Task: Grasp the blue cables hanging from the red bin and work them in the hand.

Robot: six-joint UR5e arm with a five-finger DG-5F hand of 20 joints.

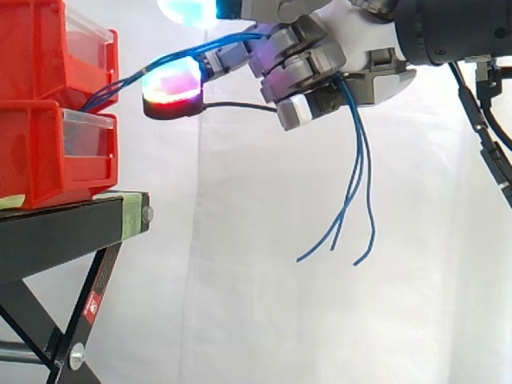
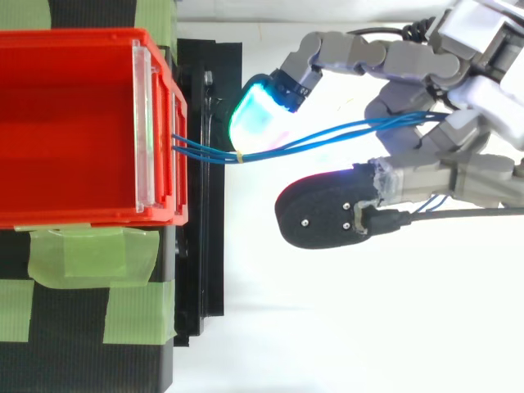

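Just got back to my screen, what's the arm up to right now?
The robot's hand has its fingers curled round the blue cables. The cables run from the front of the red bin across the open gap to the hand, which sits out beyond the edge of the black stand. Their loose ends dangle below the hand, touching nothing.
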